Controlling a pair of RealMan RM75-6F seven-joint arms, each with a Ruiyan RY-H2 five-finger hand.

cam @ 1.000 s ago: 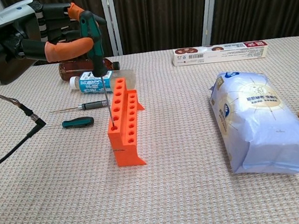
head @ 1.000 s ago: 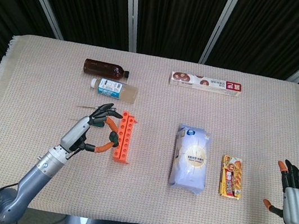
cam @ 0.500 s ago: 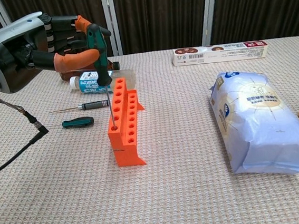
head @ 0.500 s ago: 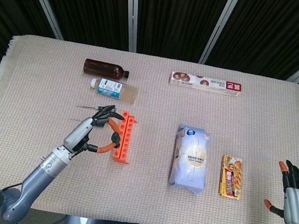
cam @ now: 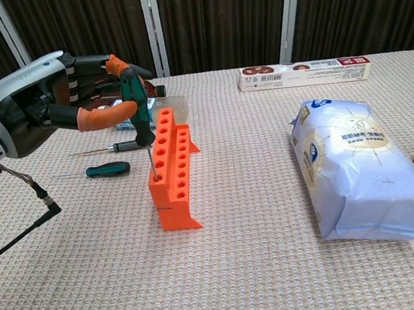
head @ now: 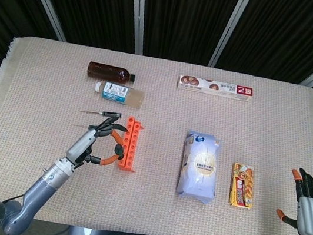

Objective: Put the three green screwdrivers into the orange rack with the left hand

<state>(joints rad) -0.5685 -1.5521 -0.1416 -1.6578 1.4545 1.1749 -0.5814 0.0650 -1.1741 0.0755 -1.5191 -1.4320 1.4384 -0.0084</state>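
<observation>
While the left hand [cam: 77, 101] pinches a green screwdriver [cam: 138, 110] upright, its shaft part-sunk in a near hole of the orange rack [cam: 170, 169], any tilt could jam it or tip the rack before release.
</observation>
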